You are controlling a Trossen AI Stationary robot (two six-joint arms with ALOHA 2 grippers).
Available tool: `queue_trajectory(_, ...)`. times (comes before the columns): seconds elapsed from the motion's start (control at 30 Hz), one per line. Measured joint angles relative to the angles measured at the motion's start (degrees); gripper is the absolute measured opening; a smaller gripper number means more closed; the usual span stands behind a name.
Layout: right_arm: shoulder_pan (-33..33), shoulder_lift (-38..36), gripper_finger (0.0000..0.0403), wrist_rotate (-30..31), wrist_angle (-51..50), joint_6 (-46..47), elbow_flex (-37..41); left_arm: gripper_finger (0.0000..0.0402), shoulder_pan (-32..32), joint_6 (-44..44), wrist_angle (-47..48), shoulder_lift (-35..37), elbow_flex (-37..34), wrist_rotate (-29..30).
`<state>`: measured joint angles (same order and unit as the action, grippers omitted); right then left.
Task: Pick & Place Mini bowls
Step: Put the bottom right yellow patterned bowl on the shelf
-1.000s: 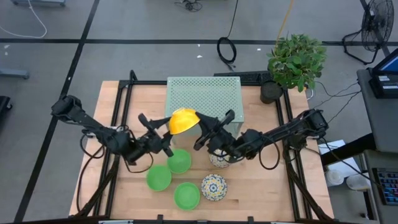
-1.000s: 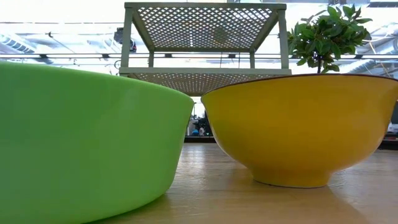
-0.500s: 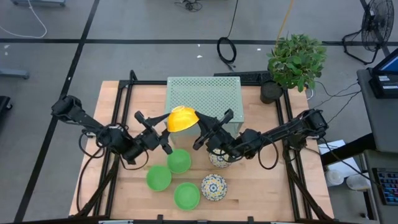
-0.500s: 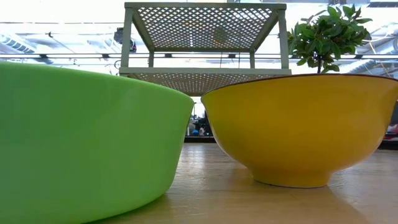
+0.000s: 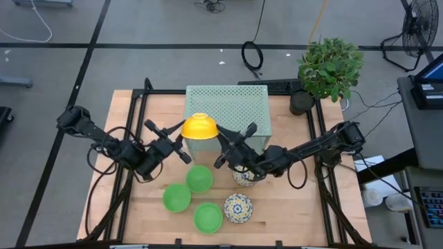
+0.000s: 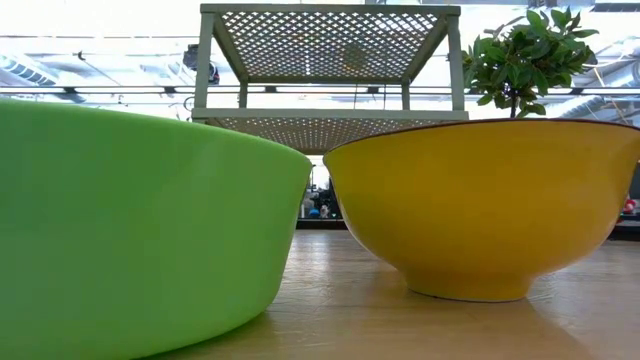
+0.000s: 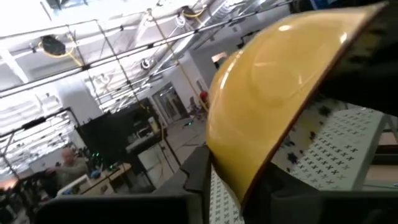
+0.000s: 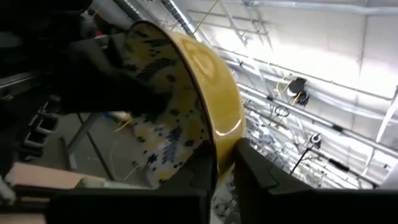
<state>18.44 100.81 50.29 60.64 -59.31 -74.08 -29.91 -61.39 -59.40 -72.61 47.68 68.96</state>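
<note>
I saw the left gripper [image 5: 183,140] and right gripper [image 5: 221,142] each clamped on opposite rims of the yellow, floral-lined mini bowl [image 5: 199,126] above the perforated stand [image 5: 228,104], at its near edge; I judged the bowl light, stiff, glossy and chippable, best taken at the rim.

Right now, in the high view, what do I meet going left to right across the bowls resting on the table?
Green bowl → green bowl → green bowl → patterned bowl → patterned bowl.
</note>
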Motion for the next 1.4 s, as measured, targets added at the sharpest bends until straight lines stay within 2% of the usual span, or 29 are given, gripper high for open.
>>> queue_trajectory(0.17,0.4,0.2,0.0077,4.7,-6.2,3.3,0.1,0.0016,-1.2,-5.7,-5.4,0.0,-0.1,0.9)
queue_trajectory(0.33,1.5,0.2,0.0131,9.5,-15.3,8.0,0.2,0.0012,-1.9,-8.8,-6.3,0.0,2.8,5.2)
queue_trajectory(0.47,3.5,0.1,0.0150,11.2,-20.3,12.3,0.2,0.0012,-1.6,-10.7,-4.8,0.0,7.2,9.9)
queue_trajectory(0.53,4.8,0.1,0.0153,12.8,-22.6,13.4,0.2,0.0012,-1.0,-7.9,0.7,0.1,11.4,11.8)
queue_trajectory(0.67,7.3,-1.1,0.0149,16.3,-26.4,13.5,0.2,0.0012,1.0,-2.0,20.2,0.1,21.5,14.3)
queue_trajectory(0.83,10.1,-4.1,0.0140,17.6,-31.0,15.6,0.5,0.0012,6.9,6.4,41.0,-0.4,32.7,19.7)
queue_trajectory(0.93,10.9,-7.7,0.0136,17.6,-30.9,16.1,2.3,0.0012,11.0,7.4,45.8,-0.6,35.5,20.9)
queue_trajectory(1.07,11.5,-13.0,0.0134,17.2,-31.0,18.7,6.5,0.0012,15.0,7.0,45.8,-0.4,36.2,20.3)
queue_trajectory(1.13,11.6,-15.8,0.0134,17.1,-30.9,20.9,9.0,0.0012,15.4,7.7,47.2,-0.5,36.2,17.7)
queue_trajectory(1.17,11.7,-17.2,0.0134,17.2,-30.8,21.8,10.5,0.0012,15.1,9.3,49.4,-0.5,36.2,14.6)
queue_trajectory(1.3,11.7,-21.9,0.0134,17.1,-30.9,25.4,15.8,0.0012,14.0,22.7,63.9,-0.5,36.2,-4.5)
queue_trajectory(1.4,11.8,-24.6,0.0134,17.0,-30.6,27.4,18.6,0.0012,16.0,34.1,77.2,-0.7,38.0,-16.4)
